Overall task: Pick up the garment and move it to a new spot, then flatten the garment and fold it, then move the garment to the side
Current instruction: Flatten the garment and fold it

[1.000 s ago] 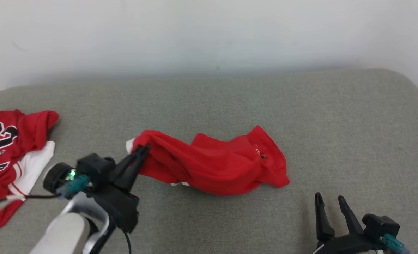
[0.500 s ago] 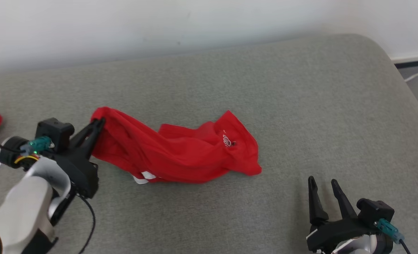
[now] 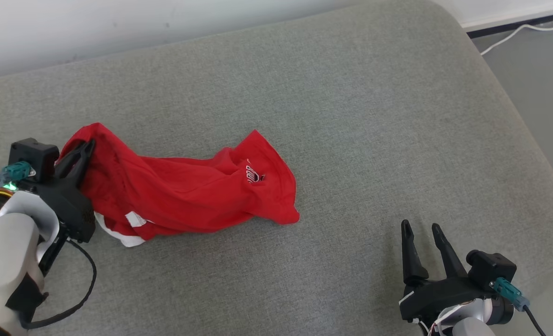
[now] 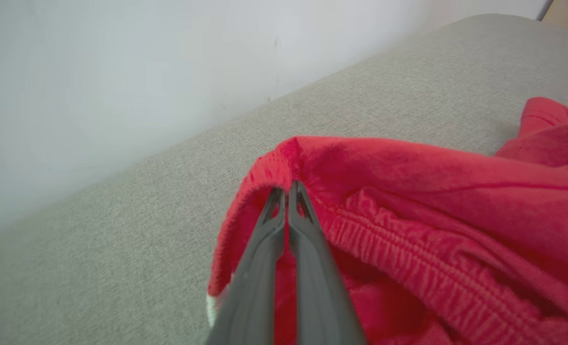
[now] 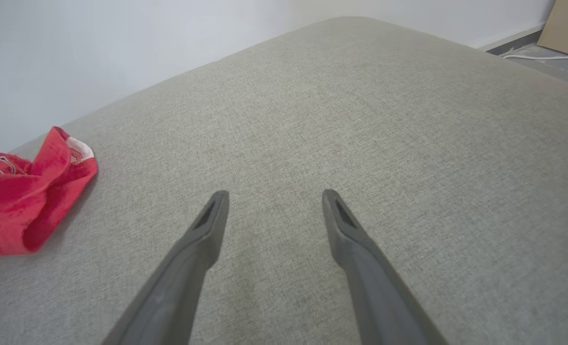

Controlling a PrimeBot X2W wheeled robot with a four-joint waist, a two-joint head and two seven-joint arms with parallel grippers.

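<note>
Item one, your right gripper [image 3: 420, 226], lower right: fingers spread wide, holding nothing, over the bare grey cushion [image 3: 351, 116]; item two, your left gripper [image 3: 86, 145], at the left: fingers pinched together on the elastic waistband of the red garment [image 3: 183, 191]; item three, that garment: crumpled, trailing rightward across the cushion, white trim at its near edge, well apart from the right gripper; item four, pale wall [image 3: 117, 28] behind; item five, white cable [image 3: 514, 32] on the floor [image 3: 547, 70], far right.

red garment [image 3: 183, 196] with white trim and lettering on a grey cushion [image 3: 351, 116].
</note>
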